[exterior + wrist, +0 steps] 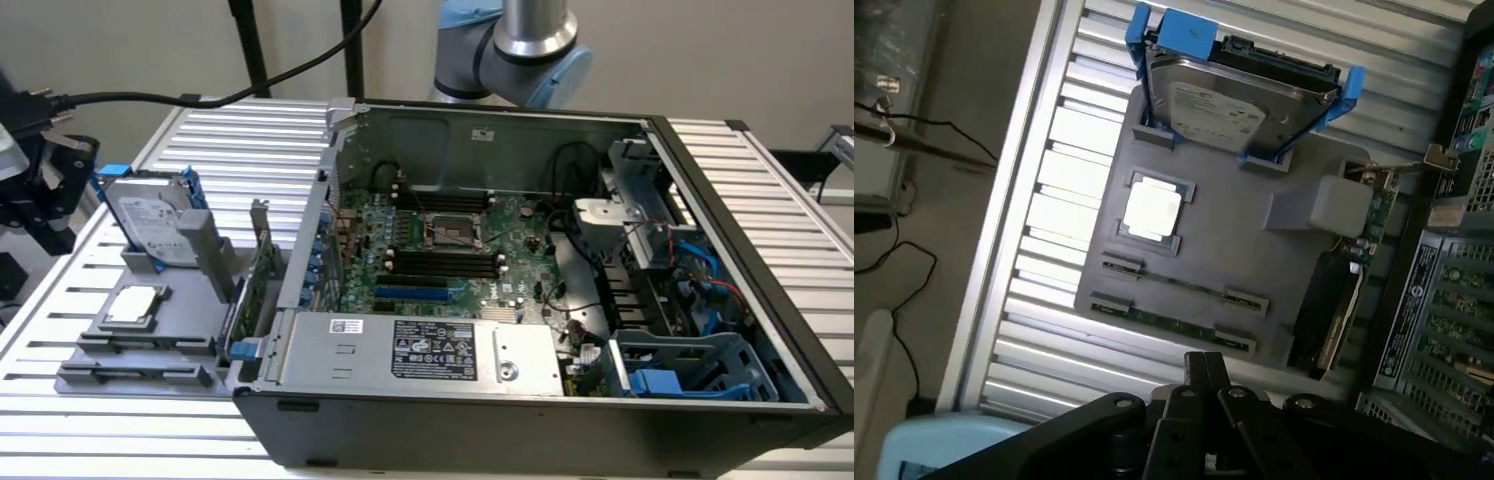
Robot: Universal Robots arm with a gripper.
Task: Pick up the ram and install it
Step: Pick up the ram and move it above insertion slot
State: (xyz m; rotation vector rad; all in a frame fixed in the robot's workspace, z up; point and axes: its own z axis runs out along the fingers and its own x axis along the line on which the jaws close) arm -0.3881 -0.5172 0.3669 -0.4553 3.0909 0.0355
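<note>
In the exterior view we see an open computer case (534,420) on a slatted metal table (107,440). Its motherboard lies exposed, and the black memory slots (441,262) sit just near of the processor socket (451,230) with open room above them. The silver power supply (414,350) walls them off on the near side. The robot arm (534,40) rises behind the case's far edge. To the exterior view's left of the case lies a grey holder tray (187,290). It carries a hard drive (154,215) in a blue caddy at its far end and a processor chip (134,303) nearer. An upright expansion card (260,270) stands between tray and case.

In the wrist view we look down on the same tray (1234,240). The ram (1164,319), a thin green stick, lies on edge between two clips at the tray's border, on the side nearest the gripper (1206,362). A second thin strip runs parallel between it and the processor chip (1152,210). The gripper's fingers are clenched together on nothing, hanging above the tray's edge, clear of the ram. The hard drive (1239,100) leans at the opposite end, and the expansion card (1339,300) stands along the case side.
</note>
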